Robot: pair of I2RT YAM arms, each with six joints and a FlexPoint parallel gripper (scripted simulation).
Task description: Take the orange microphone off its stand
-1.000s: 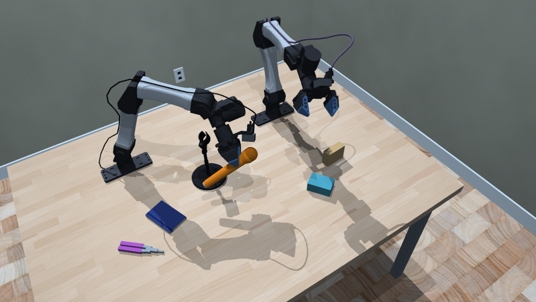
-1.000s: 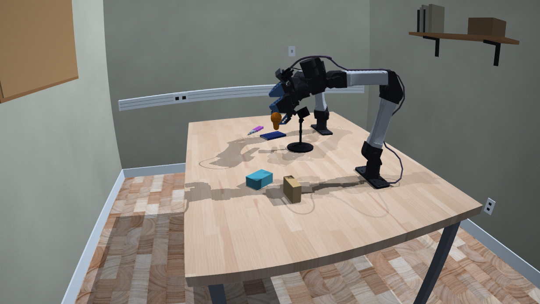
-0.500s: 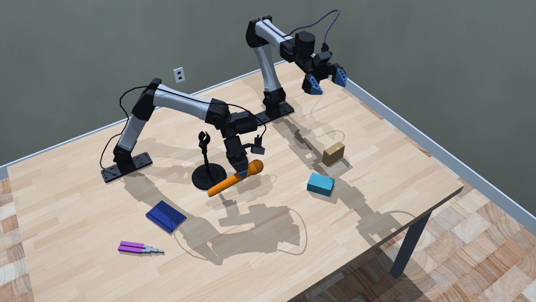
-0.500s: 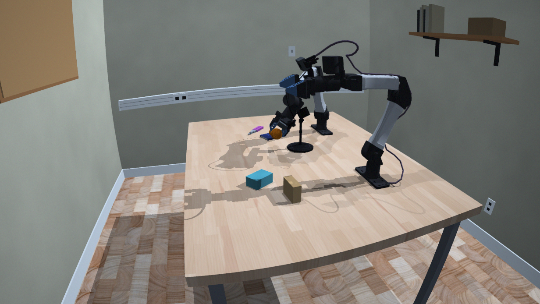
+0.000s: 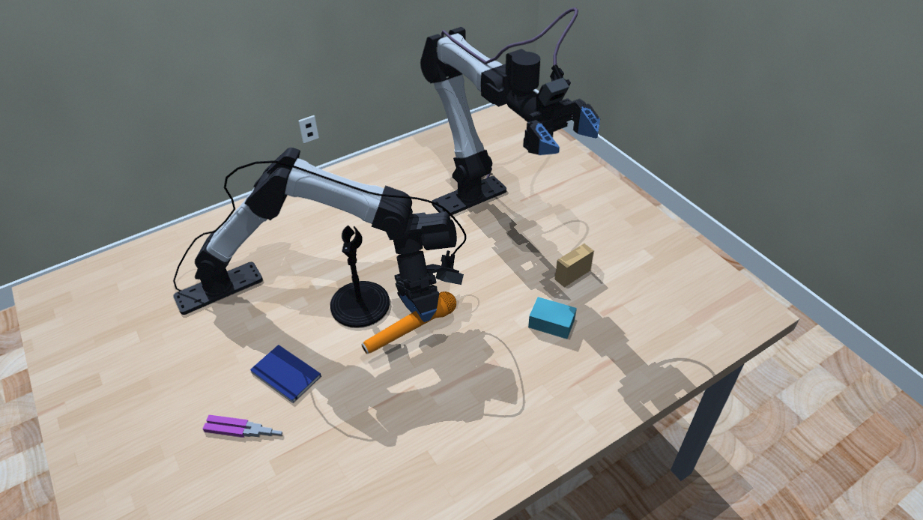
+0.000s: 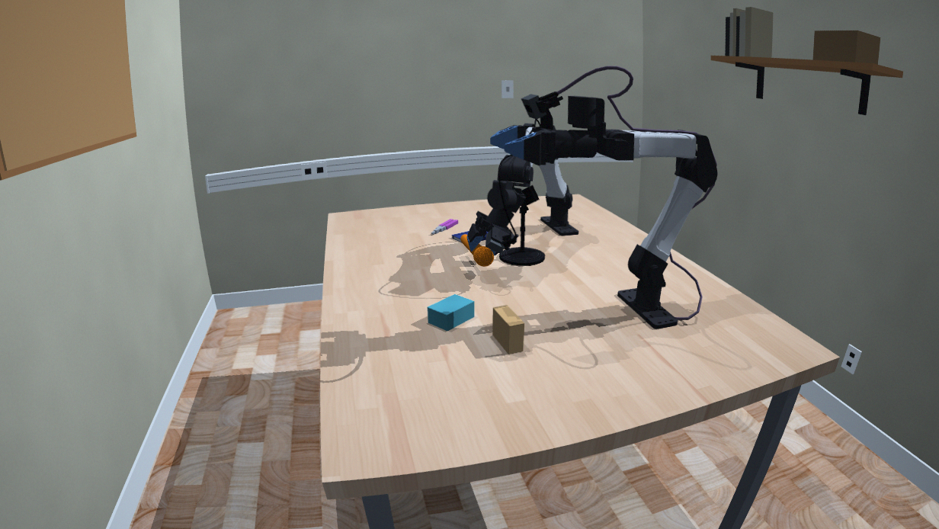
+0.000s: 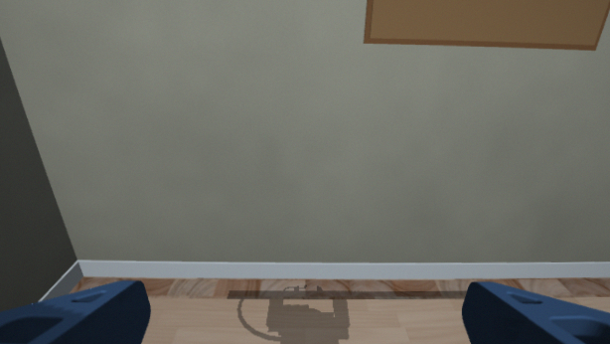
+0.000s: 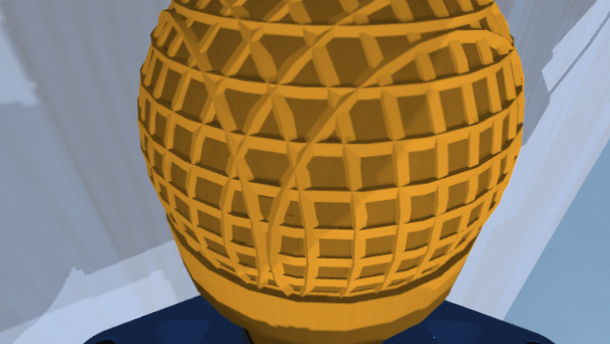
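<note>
Microphone [image 5: 400,329] [image 6: 483,255] [image 8: 328,164] in right hand [image 5: 422,313] [image 6: 474,244] [image 8: 314,296] (table edge well apart)

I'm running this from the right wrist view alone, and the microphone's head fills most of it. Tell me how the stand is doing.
Observer: The stand is upright, with no microphone at its top.

Operator: Check the tail of the orange microphone against the blue notebook.

Observer: In the top view the tail end points toward the notebook's side, with a visible gap between them.

Operator: Report on the left gripper.

Observer: It is open and raised, with nothing between its fingers.
</note>
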